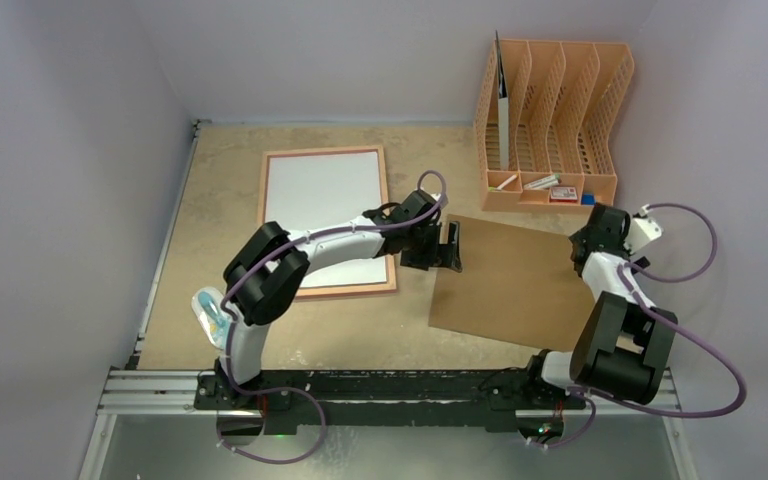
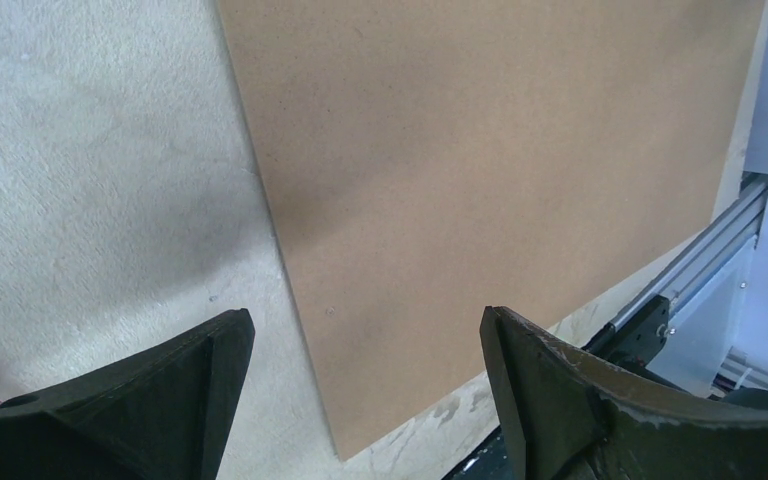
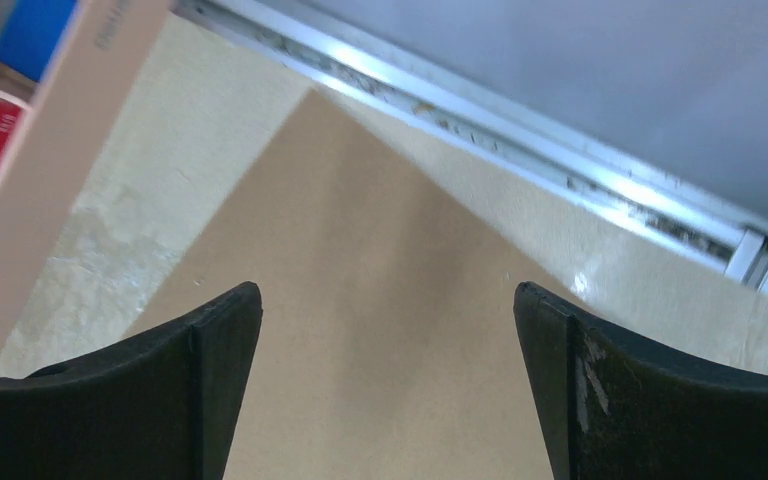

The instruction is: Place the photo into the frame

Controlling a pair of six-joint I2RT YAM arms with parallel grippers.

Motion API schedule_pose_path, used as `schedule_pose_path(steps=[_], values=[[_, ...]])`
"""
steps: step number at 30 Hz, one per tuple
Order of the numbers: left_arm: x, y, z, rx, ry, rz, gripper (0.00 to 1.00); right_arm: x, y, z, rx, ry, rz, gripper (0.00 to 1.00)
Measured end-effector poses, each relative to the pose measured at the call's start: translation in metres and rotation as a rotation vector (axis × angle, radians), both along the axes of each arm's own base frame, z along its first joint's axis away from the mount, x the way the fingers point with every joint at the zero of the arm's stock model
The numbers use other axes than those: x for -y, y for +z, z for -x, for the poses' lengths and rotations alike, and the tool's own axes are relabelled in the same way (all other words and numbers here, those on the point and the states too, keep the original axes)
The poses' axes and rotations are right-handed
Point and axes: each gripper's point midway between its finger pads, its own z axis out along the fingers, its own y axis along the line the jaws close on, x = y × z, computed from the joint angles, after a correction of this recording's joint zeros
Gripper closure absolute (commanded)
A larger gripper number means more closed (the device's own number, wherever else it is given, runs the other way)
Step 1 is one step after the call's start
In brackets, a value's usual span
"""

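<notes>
The frame (image 1: pixel 278 222) lies flat on the table at centre left, its thin pink edge around a plain white sheet (image 1: pixel 325 205) that fills it; this looks like the photo with its white back up, and no printed side shows. My left arm reaches across the frame's right side. My left gripper (image 1: pixel 456 247) (image 2: pixel 364 322) is open and empty at the left edge of the brown hardboard sheet (image 1: pixel 510 285) (image 2: pixel 480 170). My right gripper (image 1: pixel 582 250) (image 3: pixel 387 292) is open and empty just above the hardboard's far right corner (image 3: pixel 360 330).
An orange file rack (image 1: pixel 560 110) stands at the back right with one upright dark-and-white sheet (image 1: pixel 501 95) in its left slot and small items at its base. The table's metal rail (image 3: pixel 520 130) and the right wall lie close to my right gripper.
</notes>
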Motion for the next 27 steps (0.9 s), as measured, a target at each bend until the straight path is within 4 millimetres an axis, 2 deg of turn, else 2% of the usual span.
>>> schedule_pose_path(steps=[4,9,13,16,21,27], values=[[-0.002,-0.009,-0.003,-0.006,0.003,-0.017,0.12,0.007,0.025,-0.020,0.040,0.115,0.096,0.01],[-0.007,-0.026,-0.014,-0.024,0.027,-0.045,0.12,0.005,0.051,-0.037,0.093,0.271,0.192,0.01],[-0.006,-0.025,-0.027,-0.018,0.043,-0.036,0.12,0.006,0.056,-0.041,0.040,0.368,0.254,0.01],[-0.007,-0.024,-0.032,-0.012,0.054,-0.031,0.12,0.010,0.046,-0.043,-0.046,0.421,0.277,0.01],[-0.004,-0.026,-0.037,-0.009,0.054,-0.024,0.12,0.006,0.009,-0.037,-0.200,0.523,0.237,0.01],[0.004,-0.026,-0.042,0.001,0.048,-0.001,0.12,0.006,-0.022,-0.039,-0.324,0.626,0.194,0.01]])
